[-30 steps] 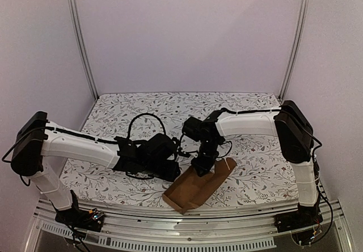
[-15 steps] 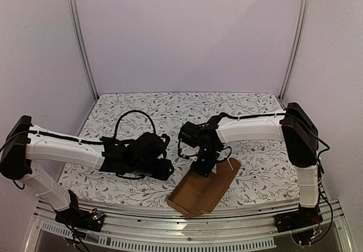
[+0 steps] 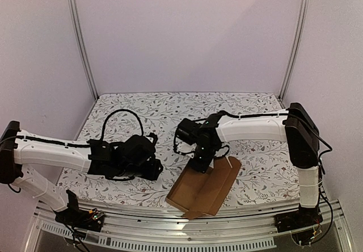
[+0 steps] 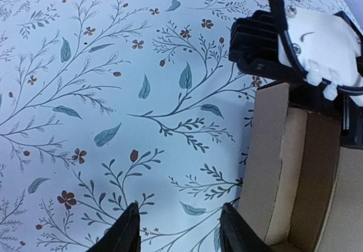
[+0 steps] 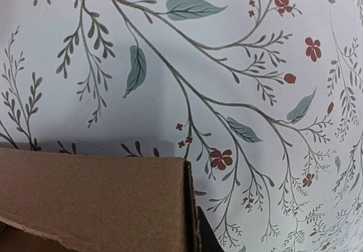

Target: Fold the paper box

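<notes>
The paper box (image 3: 205, 188) is a brown cardboard piece, partly folded into a trough, lying near the table's front edge. My right gripper (image 3: 199, 164) is at its far left end, shut on one upright wall. In the right wrist view that wall (image 5: 91, 201) fills the lower left, with one black fingertip (image 5: 205, 238) pressed against its edge; the other finger is hidden behind the cardboard. My left gripper (image 3: 154, 171) is to the left of the box and apart from it. Its fingers (image 4: 127, 232) are open over bare cloth, with the box (image 4: 283, 167) just to their right.
A floral cloth (image 3: 170, 107) covers the table. White walls and metal posts (image 3: 79, 36) close in the back and sides. The box's near corner reaches the metal front rail (image 3: 227, 215). The right arm's wrist (image 4: 300, 42) hangs over the box's far end.
The left arm has drawn back to the left, away from the box, and its jaws have spread. The right gripper has turned, and the box has turned a little with it.
</notes>
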`<state>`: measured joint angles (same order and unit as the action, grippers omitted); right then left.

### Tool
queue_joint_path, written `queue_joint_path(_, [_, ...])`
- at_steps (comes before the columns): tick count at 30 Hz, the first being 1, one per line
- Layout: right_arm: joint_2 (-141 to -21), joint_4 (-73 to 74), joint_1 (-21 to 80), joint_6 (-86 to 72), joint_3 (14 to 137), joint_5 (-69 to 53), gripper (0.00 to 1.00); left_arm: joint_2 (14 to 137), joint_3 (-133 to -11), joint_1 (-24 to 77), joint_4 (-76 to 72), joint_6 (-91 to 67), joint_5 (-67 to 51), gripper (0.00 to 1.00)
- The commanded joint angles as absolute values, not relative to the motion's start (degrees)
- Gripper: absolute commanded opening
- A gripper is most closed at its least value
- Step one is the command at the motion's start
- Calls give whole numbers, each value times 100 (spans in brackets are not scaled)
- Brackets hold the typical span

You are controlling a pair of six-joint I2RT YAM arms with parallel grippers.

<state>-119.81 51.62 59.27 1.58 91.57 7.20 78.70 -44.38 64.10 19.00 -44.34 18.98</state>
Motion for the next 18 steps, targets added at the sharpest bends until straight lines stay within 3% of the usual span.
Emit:
queue_joint_path(1, [-12158,5060,5955,211,9392,828,11,7795,-4327,6390,2040,-4397,2039,46])
queue_joint_path(14, [-12250,5227,5958,205,9544,763,35,7774,-4316,6355,2045,-4298,2049,46])
queue_joint_path(18, [-12256,5375,5953,220,9509,834,36,7770,-4307,6349,2038,-4303,2057,46])
